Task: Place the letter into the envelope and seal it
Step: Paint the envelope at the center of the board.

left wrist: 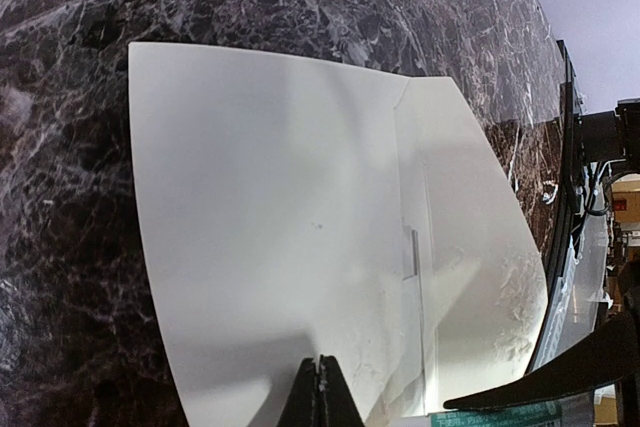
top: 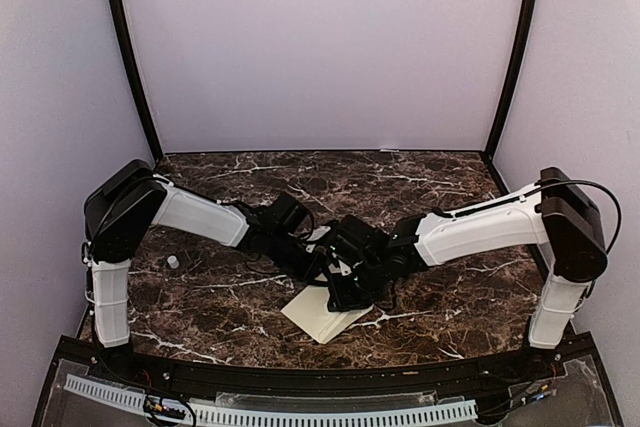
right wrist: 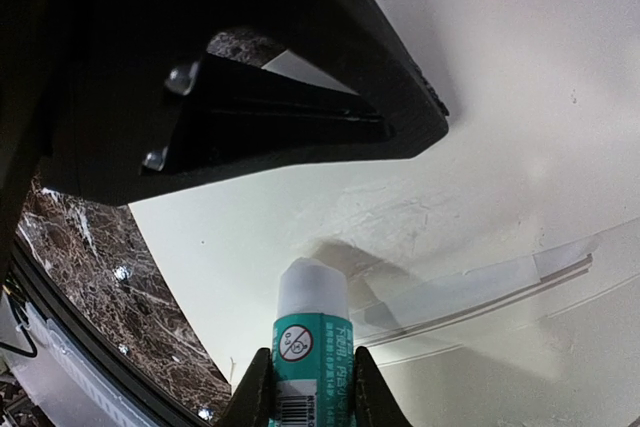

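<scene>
Envelope (left wrist: 270, 227) (flap open, contents unseen) beneath closed left gripper (left wrist: 320, 382); right gripper (right wrist: 305, 379) clamps glue stick (right wrist: 310, 332).

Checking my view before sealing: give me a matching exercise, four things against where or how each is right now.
Things:
1. left gripper
2. glue stick
3. envelope
4. white cap

Places or states:
A. held in the right gripper
B. alone on the table, far left
C. shut on top of the envelope
D. cream, lying under both grippers

Pairs: 1-C, 2-A, 3-D, 4-B
</scene>
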Tool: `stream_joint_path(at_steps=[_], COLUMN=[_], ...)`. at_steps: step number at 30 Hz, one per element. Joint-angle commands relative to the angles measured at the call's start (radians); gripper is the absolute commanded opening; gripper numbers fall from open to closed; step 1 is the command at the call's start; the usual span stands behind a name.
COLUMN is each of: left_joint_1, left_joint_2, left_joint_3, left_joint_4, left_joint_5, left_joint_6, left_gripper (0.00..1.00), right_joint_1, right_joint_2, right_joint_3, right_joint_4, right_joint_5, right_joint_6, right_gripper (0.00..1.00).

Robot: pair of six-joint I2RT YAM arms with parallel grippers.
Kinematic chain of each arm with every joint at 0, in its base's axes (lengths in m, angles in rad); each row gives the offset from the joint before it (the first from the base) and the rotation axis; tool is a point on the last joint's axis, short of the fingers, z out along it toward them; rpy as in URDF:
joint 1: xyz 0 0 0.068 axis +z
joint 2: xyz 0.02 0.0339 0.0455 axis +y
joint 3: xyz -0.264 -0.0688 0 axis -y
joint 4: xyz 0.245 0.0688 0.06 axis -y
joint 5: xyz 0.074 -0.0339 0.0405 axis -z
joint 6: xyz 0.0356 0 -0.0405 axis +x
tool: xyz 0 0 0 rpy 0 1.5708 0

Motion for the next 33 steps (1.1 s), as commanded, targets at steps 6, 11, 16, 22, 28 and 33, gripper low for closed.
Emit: stream_joint_path(at_steps=[6,11,16,22,28,33], left_joint_1=[0.003,0.003,0.003,0.003,0.004,0.004], left_joint_2=[0.052,0.052,0.055,0.056,0.056,0.056], left_joint_3=[-0.013,-0.014,-0.014,-0.013,-0.012,-0.013], left_joint_4=[-0.102,-0.102,-0.102,-0.102,-0.103,-0.103], left_joint_5=[-0.059,-0.059,-0.058,-0.057,-0.056,-0.055], left_joint_6=[0.005,0.005,0.006,0.006,0.008,0.008], left_gripper=[0.00,0.00,0.00,0.00,0.00,0.00], right_joint_1=[-0.020,-0.061,-0.103,-0.146,-0.172,-0.184], right_joint_2=[0.014,0.010,0.004,0.010,0.010,0.008], right_joint_3=[-0.016,-0.035,-0.049,-0.065,-0.073,-0.073], right_joint_4=[-0.072,-0.071,-0.079,-0.077,-0.078,-0.075], right_joint_5=[0.018,0.032,0.048,0.064,0.073,0.075], right_joint_6=[0.009,-0.015,-0.038,-0.063,-0.075,-0.081], right_gripper=[0.00,0.00,0.00,0.00,0.00,0.00])
